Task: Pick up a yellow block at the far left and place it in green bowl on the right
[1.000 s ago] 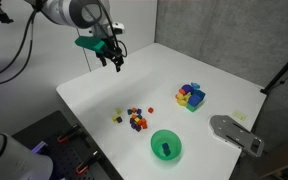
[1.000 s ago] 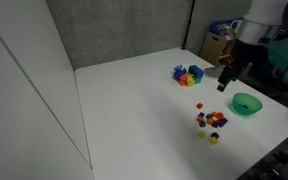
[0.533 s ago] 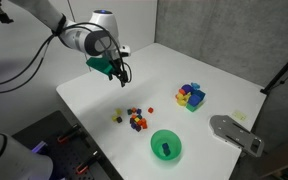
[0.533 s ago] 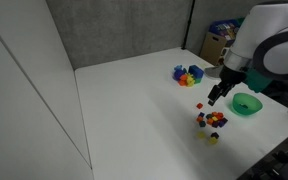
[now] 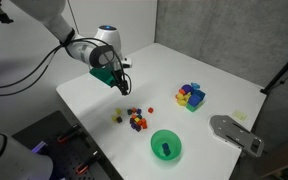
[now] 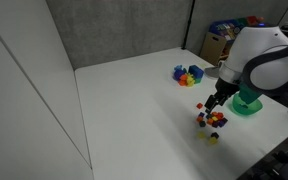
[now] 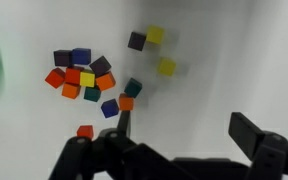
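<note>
Looking in an exterior view, the end effector (image 5: 121,86) hangs over the smooth white desk (image 5: 89,95), near the heap of little cubes (image 5: 136,120) but touching none of them; the yellow block (image 5: 115,118) lies on the desk at the edge of the heap, on the side away from the green bowl (image 5: 166,146); the bowl is round, shiny plastic, with a small dark thing in it; a pile of bigger bright blocks (image 5: 191,96) and a flat grey plate (image 5: 234,132) lie further off.

In an exterior view, the end effector (image 6: 213,104) hovers well above the heap (image 6: 214,120); the green bowl (image 6: 247,104) sits close by; the yellow block is too small to pick out for sure.

In the wrist view, the fingers (image 7: 246,132) are spread wide with nothing between them; two yellow cubes sit apart from the heap (image 7: 79,75); the one further from the bowl looks like the yellow block (image 7: 166,67); the cubes look hard, with flat sides and square corners.

I think almost all the job is left: go down, pinch the block, lift it, carry it to the bowl, let go.
</note>
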